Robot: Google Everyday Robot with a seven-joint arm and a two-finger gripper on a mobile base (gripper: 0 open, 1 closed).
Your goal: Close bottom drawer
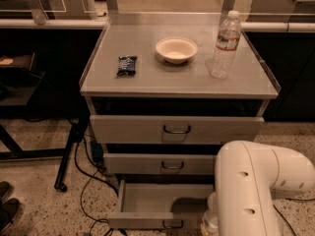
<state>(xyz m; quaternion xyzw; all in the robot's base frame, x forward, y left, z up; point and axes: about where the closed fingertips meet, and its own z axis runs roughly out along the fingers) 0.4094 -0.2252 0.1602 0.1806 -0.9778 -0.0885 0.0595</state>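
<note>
Arm housing (256, 191), white and bulky, fills the lower right corner of the frame and hides much of what lies under it. The gripper (210, 224) sits at the very bottom edge beneath that housing, at the right end of the lowest drawer's front. Whether it is spread or closed cannot be told.

The bottom drawer (142, 221) is low in the frame, left of centre, and stands pulled well out toward the camera. Its grey floor and left wall are exposed, and its small dark wire handle (173, 224) shows on the front panel, just left of the gripper. The arm's shadow falls across the right part of the drawer's interior.

Dark shoes (7, 206) show at the lower left edge on the speckled floor. Black cables (86, 178) trail across the floor between them and the cabinet, near a black frame leg (69, 151).

Above the open drawer, the middle drawer (147, 164) has a wider front. The top drawer (133, 129) above it has the widest front of all, with a dark gap over each.

On the grey cabinet top (147, 82), in the upper half of the frame, a dark snack packet (127, 65) lies to the left. A pale bowl (176, 49) sits near the middle and a clear water bottle (225, 45) stands upright to the right, all well apart. A rail (44, 23) crosses behind the cabinet along the top of the frame.
</note>
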